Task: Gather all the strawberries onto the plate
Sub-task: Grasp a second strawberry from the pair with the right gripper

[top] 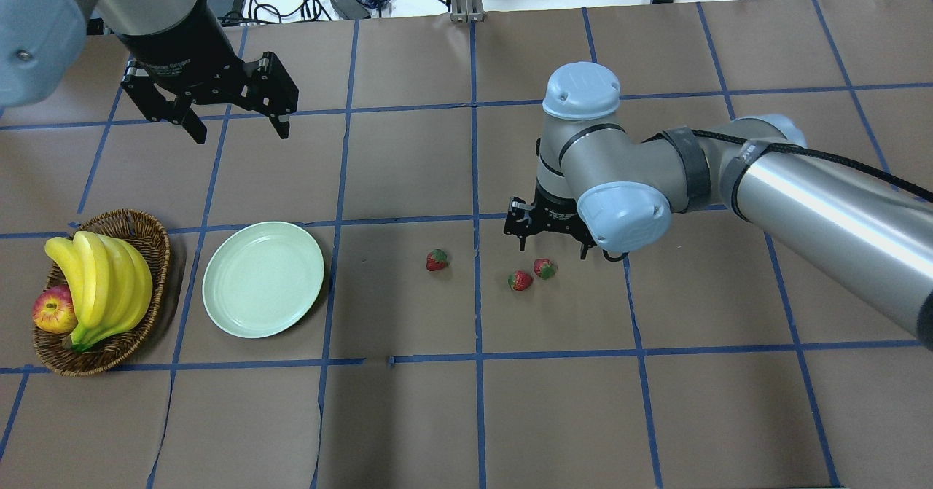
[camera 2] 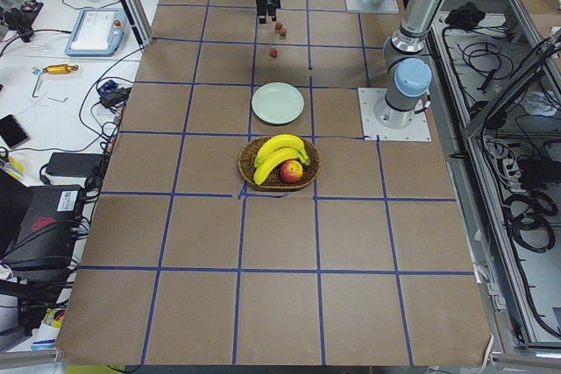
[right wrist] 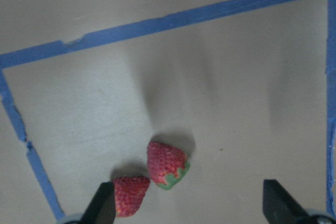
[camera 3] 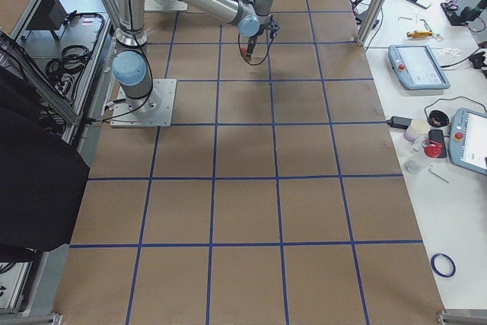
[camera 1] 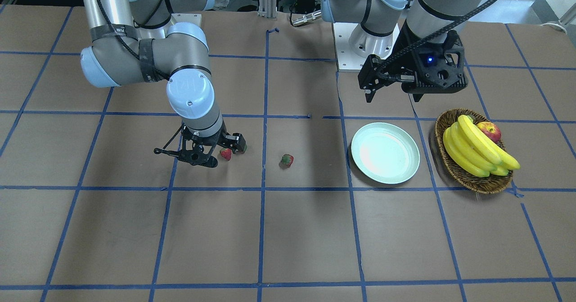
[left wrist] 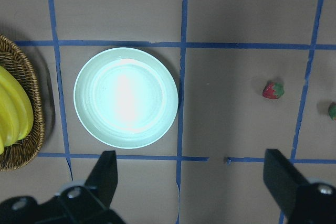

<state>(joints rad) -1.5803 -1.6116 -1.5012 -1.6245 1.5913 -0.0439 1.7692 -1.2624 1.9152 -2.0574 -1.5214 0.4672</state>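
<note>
Three small red strawberries lie on the brown table: one alone and a pair side by side. My right gripper hangs open just above and behind the pair; its wrist view shows both berries between the spread fingers. The pale mint-green plate sits empty, left of the lone strawberry. High over the table, beyond the plate, my left gripper is open and holds nothing.
An oval wicker basket with bananas and a red apple stands left of the plate. Blue tape lines grid the table. The robot bases rise along the near edge.
</note>
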